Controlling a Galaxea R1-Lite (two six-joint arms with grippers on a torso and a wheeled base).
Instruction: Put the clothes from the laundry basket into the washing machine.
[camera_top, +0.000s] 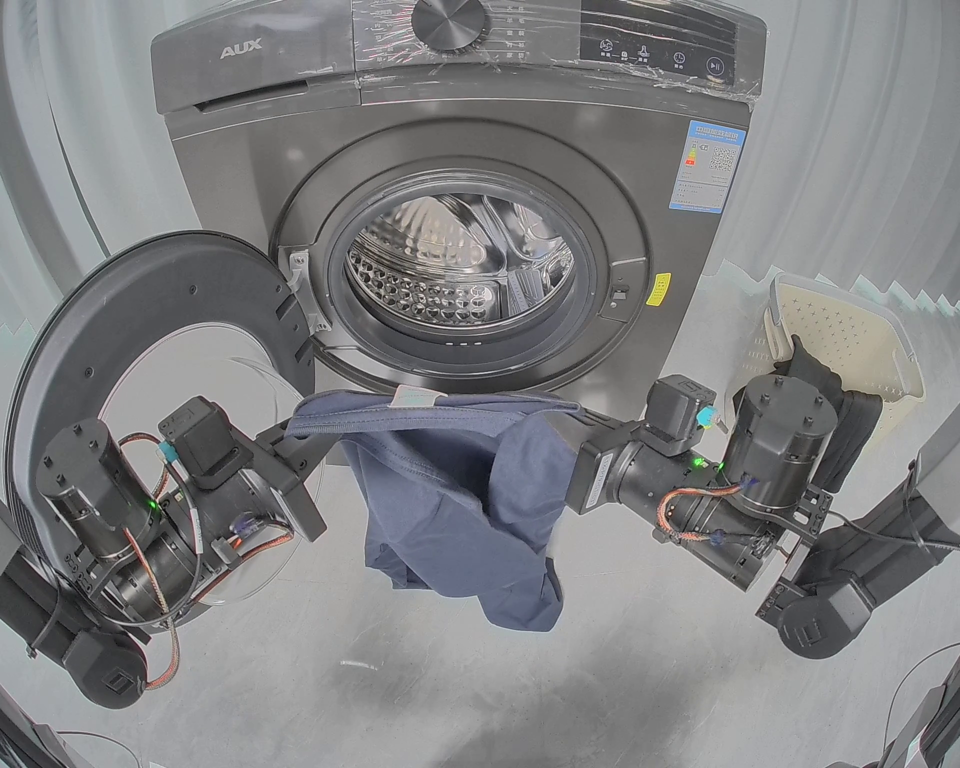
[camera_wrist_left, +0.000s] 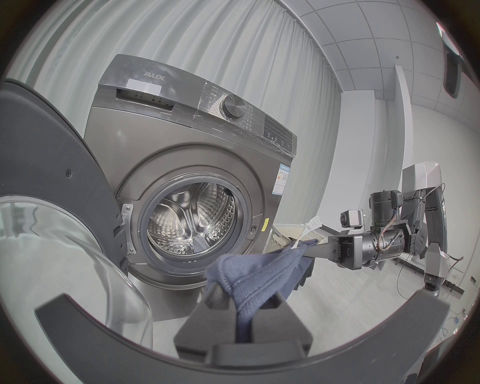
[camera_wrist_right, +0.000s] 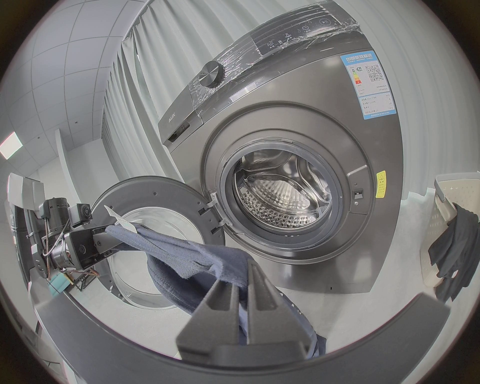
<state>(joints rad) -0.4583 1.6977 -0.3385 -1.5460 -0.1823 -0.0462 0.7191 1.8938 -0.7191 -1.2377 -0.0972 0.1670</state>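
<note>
Between your two grippers, just in front of the washer's mouth, the dark blue knitted T-shirt (camera_top: 450, 480) hangs in mid-air. Its top edge is stretched roughly level and its body droops towards 6 o'clock, above the pale grey floor (camera_top: 650, 660). A small white label (camera_top: 412, 397) sits on that top edge.

At the shirt's 9 o'clock your left gripper (camera_wrist_left: 243, 305) has its fingers pinched together on a bunch of the fabric. At 3 o'clock your right gripper (camera_wrist_right: 239, 292) is likewise clamped on the cloth, which drapes over its fingers.

Seen from the head camera, the round steel drum (camera_top: 450, 260) lies at 12 o'clock from the shirt, inside the grey metal front-loading washing machine (camera_top: 450, 130). The shirt is wholly outside it. The machine's round dark door with a glass window (camera_top: 150, 300) stands swung wide open at 9 o'clock of the opening, behind your left arm.

At 3 o'clock of the machine, on the floor, stands the cream perforated plastic laundry basket (camera_top: 860, 330). A black garment (camera_top: 850, 420) hangs over its near rim. A pale pleated curtain (camera_top: 860, 150) backs it all.
</note>
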